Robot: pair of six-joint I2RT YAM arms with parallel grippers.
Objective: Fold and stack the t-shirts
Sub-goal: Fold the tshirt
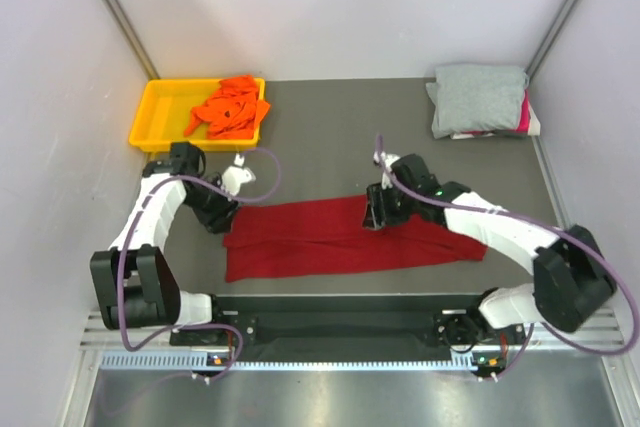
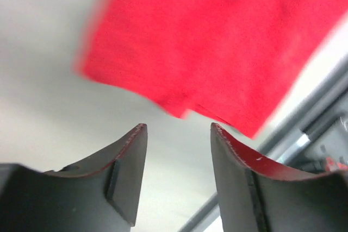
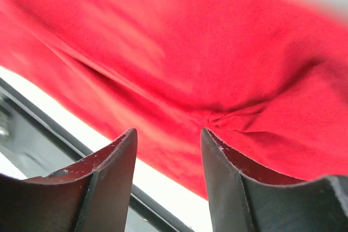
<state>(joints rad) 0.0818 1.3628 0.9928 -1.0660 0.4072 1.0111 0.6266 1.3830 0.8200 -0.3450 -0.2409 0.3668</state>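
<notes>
The dark red t-shirt point(image 1: 340, 237) lies folded into a long band across the table near its front edge. It also shows in the left wrist view point(image 2: 217, 42) and the right wrist view point(image 3: 206, 63). My left gripper point(image 1: 222, 215) is open and empty just beside the band's left end point(image 2: 178, 129). My right gripper point(image 1: 378, 215) is open and empty above the band's middle point(image 3: 168, 134). The orange t-shirt point(image 1: 232, 107) lies crumpled in the yellow tray point(image 1: 160, 107). The light grey t-shirt point(image 1: 478, 97) lies folded at the back right on a pink one point(image 1: 523, 112).
A dark rail point(image 1: 340, 325) with the arm bases runs along the table's near edge. White walls enclose the table on the left, back and right.
</notes>
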